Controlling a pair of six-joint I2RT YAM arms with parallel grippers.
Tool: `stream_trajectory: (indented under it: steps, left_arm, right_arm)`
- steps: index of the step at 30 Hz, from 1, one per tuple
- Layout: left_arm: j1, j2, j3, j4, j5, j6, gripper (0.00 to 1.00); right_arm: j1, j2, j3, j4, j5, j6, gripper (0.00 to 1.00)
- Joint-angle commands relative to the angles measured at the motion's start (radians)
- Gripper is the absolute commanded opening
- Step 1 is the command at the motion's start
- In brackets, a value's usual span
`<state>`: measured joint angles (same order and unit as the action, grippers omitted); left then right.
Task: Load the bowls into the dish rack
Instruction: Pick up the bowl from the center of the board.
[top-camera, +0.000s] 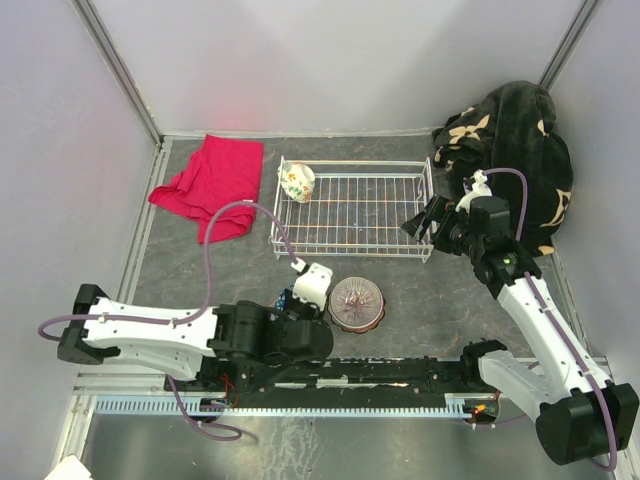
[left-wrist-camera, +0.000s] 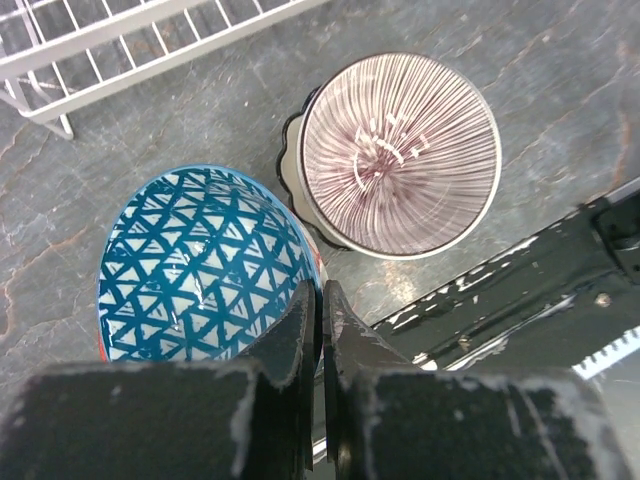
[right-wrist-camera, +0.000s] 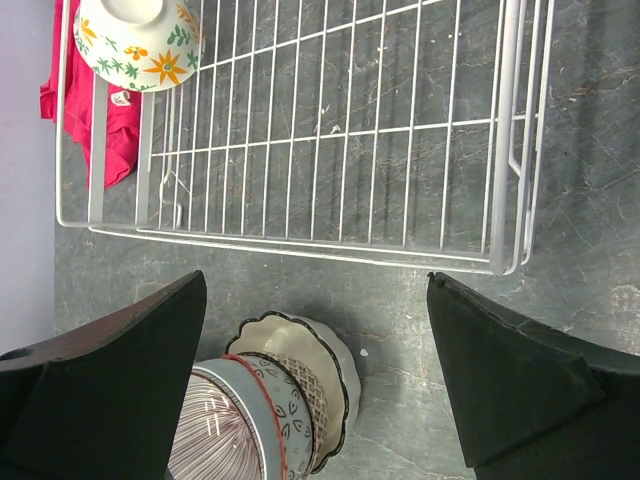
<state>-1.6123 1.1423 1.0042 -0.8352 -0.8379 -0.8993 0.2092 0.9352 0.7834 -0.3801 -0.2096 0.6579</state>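
The white wire dish rack stands mid-table with a floral bowl lying in its far left corner. In front of it, a purple-striped bowl sits nested in a stack with a scalloped bowl. Beside the stack is a blue triangle-patterned bowl. My left gripper is shut on that bowl's right rim. My right gripper hangs open over the rack's right front edge, holding nothing. The floral bowl and the rack show in the right wrist view.
A red cloth lies left of the rack. A dark floral blanket is heaped in the back right corner. Grey walls close the table on three sides. The black base rail runs along the near edge.
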Motion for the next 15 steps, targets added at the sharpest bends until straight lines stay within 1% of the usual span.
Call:
stream_trajectory:
  steps: [1,5,7,8,10,13,14,15]
  left_arm:
    - [-0.003,-0.067,0.1,0.085,-0.089,0.125,0.03]
    - [0.008,-0.052,0.17,0.199,-0.108,0.252,0.03]
    - [0.043,-0.024,0.212,0.261,-0.077,0.325,0.03]
    - [0.081,-0.01,0.228,0.297,-0.038,0.358,0.03]
    - [0.181,0.013,0.243,0.397,0.09,0.434,0.03]
    - [0.354,0.053,0.257,0.503,0.294,0.507,0.03]
    - [0.428,0.071,0.264,0.532,0.357,0.522,0.03]
    - [0.477,0.088,0.275,0.554,0.408,0.529,0.03]
  right_arm:
    - [0.001,-0.006,0.017,0.047,-0.011,-0.006,0.99]
    - [0.001,-0.008,0.021,0.037,0.013,-0.025,0.99]
    - [0.001,-0.011,0.025,0.018,0.047,-0.047,0.99]
    - [0.001,-0.012,0.026,0.006,0.075,-0.056,0.99]
    - [0.0,-0.008,0.035,-0.022,0.137,-0.075,0.99]
    - [0.001,-0.003,0.051,-0.063,0.204,-0.095,0.98]
    - [0.001,-0.005,0.051,-0.066,0.218,-0.098,0.97]
    - [0.001,-0.008,0.052,-0.072,0.233,-0.1,0.97]
